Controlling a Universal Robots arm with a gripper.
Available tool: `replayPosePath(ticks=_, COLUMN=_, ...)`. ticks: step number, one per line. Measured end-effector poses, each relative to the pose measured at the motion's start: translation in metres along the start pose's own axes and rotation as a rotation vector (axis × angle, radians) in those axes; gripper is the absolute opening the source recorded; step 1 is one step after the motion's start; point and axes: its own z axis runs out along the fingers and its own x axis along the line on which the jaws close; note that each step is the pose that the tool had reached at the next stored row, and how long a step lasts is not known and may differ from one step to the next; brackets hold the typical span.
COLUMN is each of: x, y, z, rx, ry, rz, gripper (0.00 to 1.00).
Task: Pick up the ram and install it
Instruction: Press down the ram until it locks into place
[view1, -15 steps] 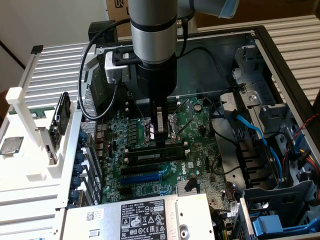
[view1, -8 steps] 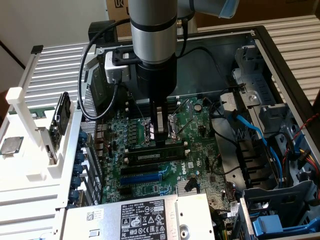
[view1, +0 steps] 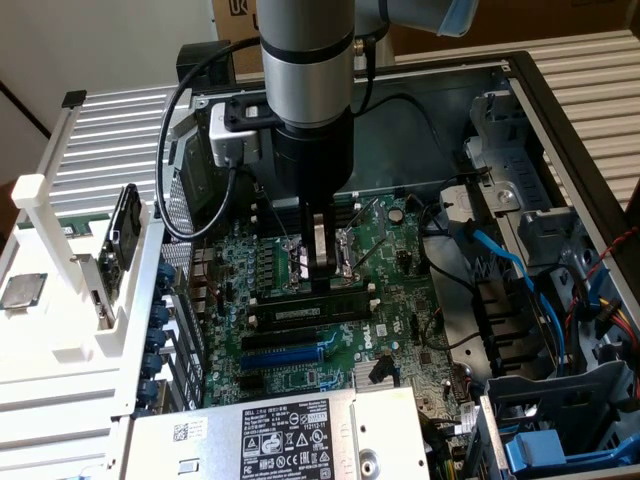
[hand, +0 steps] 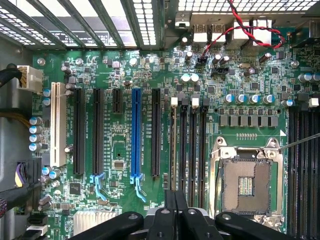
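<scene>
The ram (view1: 305, 310) is a long dark stick with a pale label, standing on edge in a black memory slot on the green motherboard (view1: 400, 290) inside the open computer case. In the wrist view the ram (hand: 173, 150) shows edge-on as a thin line in the memory slot nearest the blue slot. My gripper (view1: 322, 268) hangs straight down just above the ram and in front of the processor socket. Its dark fingers (hand: 170, 215) are pressed together, and I see nothing between them. Whether the tips touch the ram's top edge I cannot tell.
An open processor socket (hand: 247, 185) lies beside the memory slots. The blue expansion slot (hand: 136, 135) and black slots run parallel to them. A power supply (view1: 280, 435) sits at the case front, with blue cables (view1: 510, 260) and drive bays at the exterior view's right. A white parts rack (view1: 60, 300) stands outside at the left.
</scene>
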Motion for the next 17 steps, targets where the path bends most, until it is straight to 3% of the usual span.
replayPosePath(ticks=14, x=-0.0008, y=0.0033, z=0.0006, rx=-0.0002, ry=0.0000, rz=0.008, gripper=0.10)
replayPosePath(ticks=17, x=-0.0014, y=0.0033, z=0.0008, rx=-0.0002, ry=0.0024, rz=0.011, gripper=0.10)
